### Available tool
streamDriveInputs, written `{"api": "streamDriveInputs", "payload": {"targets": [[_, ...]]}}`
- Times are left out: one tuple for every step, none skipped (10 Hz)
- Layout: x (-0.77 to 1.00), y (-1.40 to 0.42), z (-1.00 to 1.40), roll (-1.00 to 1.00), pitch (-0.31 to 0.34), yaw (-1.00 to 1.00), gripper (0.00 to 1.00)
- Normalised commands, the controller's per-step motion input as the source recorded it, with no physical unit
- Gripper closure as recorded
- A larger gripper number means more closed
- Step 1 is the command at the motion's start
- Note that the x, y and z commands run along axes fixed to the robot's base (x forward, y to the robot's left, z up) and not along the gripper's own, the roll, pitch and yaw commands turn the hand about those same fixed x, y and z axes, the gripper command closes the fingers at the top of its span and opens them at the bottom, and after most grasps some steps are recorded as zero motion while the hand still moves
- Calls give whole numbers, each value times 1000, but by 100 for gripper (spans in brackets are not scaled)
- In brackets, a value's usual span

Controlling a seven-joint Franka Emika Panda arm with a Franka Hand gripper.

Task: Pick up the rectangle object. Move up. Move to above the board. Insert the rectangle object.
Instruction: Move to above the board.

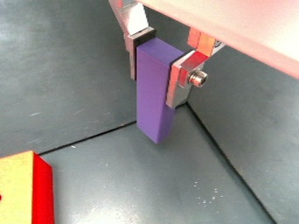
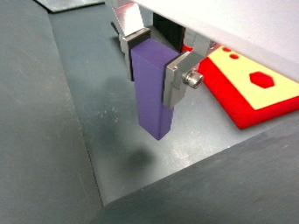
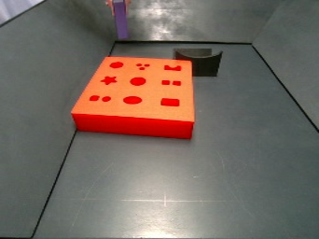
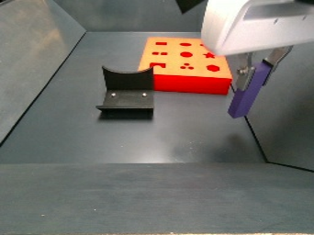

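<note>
My gripper (image 4: 255,66) is shut on the rectangle object (image 4: 247,93), a slim purple block held upright by its upper end. The block hangs clear above the dark floor, beside the board (image 4: 185,66), not over it. The board is a large red-orange slab with many shaped cutouts. In both wrist views the silver fingers (image 1: 186,75) clamp the block (image 1: 156,92) on two sides, gripper (image 2: 156,61) on block (image 2: 153,87). A board corner shows in a wrist view (image 1: 26,185) and its edge in a wrist view (image 2: 251,85). In a side view most of the block shows, beyond the board (image 3: 134,93).
The fixture (image 4: 125,92), dark grey with a curved top, stands on the floor next to the board; it also shows in a side view (image 3: 200,61). Dark walls enclose the floor, and one wall (image 4: 288,119) runs close to the held block.
</note>
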Motion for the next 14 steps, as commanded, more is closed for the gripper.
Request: {"api": "streamDriveInputs", "payload": {"targets": [[-142,61,1000,-65,-157,-72,100],[-137,55,1000,-48,-113,-61,100],[-127,52,1000,-27,-58,-49,100],[-120,49,1000,4,0,-38,100],[-117,47,1000,18,18,-27,100],[-110,43,1000,30,32,-15,100],[-102,39,1000,37,48,-3,100],[-89,39,1000,39,62,8,100],[-81,38,1000,41,70,10,100],[-74,32,1000,37,69,13,100],[-59,27,897,33,68,15,100],[-36,18,697,33,72,14,100],[-21,9,542,38,77,15,100],[-14,2,440,42,80,16,100]]}}
